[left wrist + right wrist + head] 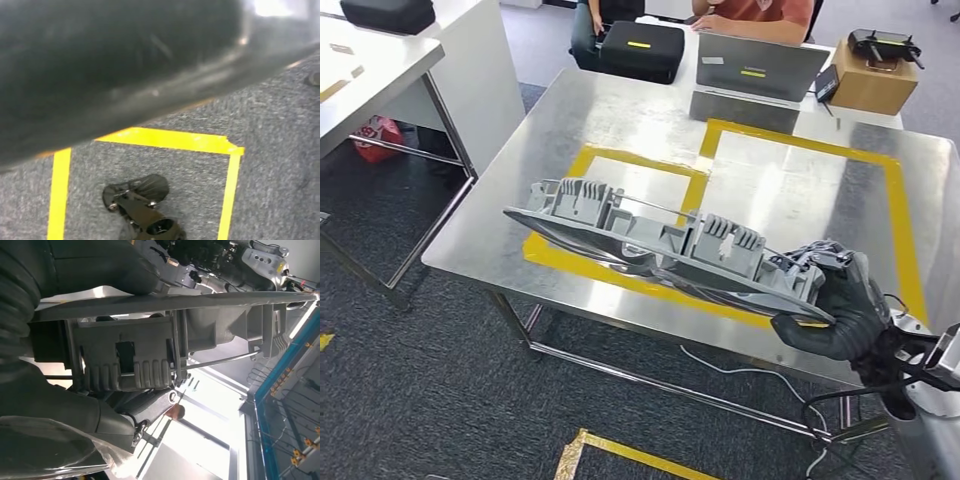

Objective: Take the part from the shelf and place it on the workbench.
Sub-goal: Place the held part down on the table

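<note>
Head view shows the right hand [841,310] gripping one end of the long grey ribbed plastic part [660,245], held tilted above the shiny metal workbench [803,200] with yellow tape outlines; left hand's state cannot be told

Part [660,245]: above the surface's [803,190] near edge, its right end in the right robot hand [841,305].
Laptop [758,65]: far edge of the surface.
Box [873,80]: right of laptop.
Case [641,50]: left of laptop.
</note>
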`<action>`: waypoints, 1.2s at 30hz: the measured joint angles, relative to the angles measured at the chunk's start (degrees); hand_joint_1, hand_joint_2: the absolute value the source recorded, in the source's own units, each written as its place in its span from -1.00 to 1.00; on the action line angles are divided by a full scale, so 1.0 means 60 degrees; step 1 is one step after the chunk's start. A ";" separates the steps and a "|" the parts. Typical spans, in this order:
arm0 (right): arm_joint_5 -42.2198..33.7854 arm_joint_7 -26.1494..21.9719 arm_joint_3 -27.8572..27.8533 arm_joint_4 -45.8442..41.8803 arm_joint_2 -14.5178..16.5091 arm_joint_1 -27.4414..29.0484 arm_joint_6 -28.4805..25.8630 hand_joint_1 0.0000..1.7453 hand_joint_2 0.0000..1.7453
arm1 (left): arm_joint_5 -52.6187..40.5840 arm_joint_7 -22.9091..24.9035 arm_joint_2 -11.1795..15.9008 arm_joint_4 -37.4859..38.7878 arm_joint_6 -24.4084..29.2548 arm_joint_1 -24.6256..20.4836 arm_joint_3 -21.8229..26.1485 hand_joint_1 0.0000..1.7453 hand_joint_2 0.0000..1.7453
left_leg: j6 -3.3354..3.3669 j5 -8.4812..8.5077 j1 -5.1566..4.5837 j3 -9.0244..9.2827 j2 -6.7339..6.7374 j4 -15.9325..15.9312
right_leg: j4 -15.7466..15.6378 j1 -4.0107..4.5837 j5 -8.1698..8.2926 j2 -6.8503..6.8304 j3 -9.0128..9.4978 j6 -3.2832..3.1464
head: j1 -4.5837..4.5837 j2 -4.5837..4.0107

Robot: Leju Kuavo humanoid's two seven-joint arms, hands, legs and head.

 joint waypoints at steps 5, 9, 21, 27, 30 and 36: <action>0.0018 -0.0006 -0.0065 -0.0078 -0.0015 0.0018 -0.0020 1.00 1.00 | -0.0012 -0.0025 -0.0037 0.0001 0.0009 -0.0015 0.0004 -1.00 -1.00 | -0.0125 -0.0094 0.0049 0.0215 -0.0007 -0.0157 | -0.0872 0.0139 0.0658 0.0039 0.0335 -0.0022 | -0.0043 0.0001; 0.0004 -0.0006 -0.0071 -0.0088 -0.0015 0.0043 -0.0010 1.00 1.00 | -0.0029 -0.0039 -0.0023 0.0000 0.0035 -0.0033 0.0006 -1.00 -1.00 | -0.0106 -0.0137 0.0029 0.0285 -0.0001 -0.0248 | -0.0918 0.0110 0.0631 0.0047 0.0375 0.0061 | -0.0051 0.0001; -0.0116 0.0002 -0.0100 -0.0123 -0.0026 0.0087 0.0037 1.00 1.00 | -0.0035 -0.0097 0.0066 -0.0001 0.0046 -0.0039 0.0039 -1.00 -1.00 | 0.0021 0.0077 0.0068 0.0426 0.0044 -0.0633 | -0.0585 0.0050 0.0423 0.0047 0.0156 0.0198 | -0.0027 -0.0001; -0.0128 0.0009 -0.0137 -0.0125 -0.0030 0.0142 0.0042 1.00 1.00 | -0.0035 -0.0099 0.0030 -0.0001 0.0046 -0.0029 0.0047 -1.00 -1.00 | -0.0060 0.0043 0.0172 0.0516 0.0201 -0.0687 | 0.1396 -0.0242 -0.0017 -0.0001 -0.1003 0.0547 | 0.0021 -0.0003; -0.0133 0.0006 -0.0140 -0.0124 -0.0025 0.0131 0.0048 1.00 1.00 | -0.0035 -0.0099 0.0065 -0.0001 0.0055 -0.0032 0.0056 -1.00 -1.00 | -0.0310 -0.0175 0.0244 0.0624 0.0288 -0.0559 | -0.0391 -0.0330 0.0794 -0.0294 -0.0131 0.0731 | 0.0075 -0.0003; -0.0126 -0.0001 -0.0165 -0.0140 -0.0023 0.0148 0.0065 1.00 1.00 | -0.0089 -0.0118 0.0089 -0.0006 0.0066 -0.0066 0.0073 -1.00 -1.00 | -0.0543 -0.0566 0.0221 0.0568 0.0341 -0.0120 | -0.0664 -0.0299 0.0592 -0.0124 0.0122 0.0208 | 0.0046 0.0007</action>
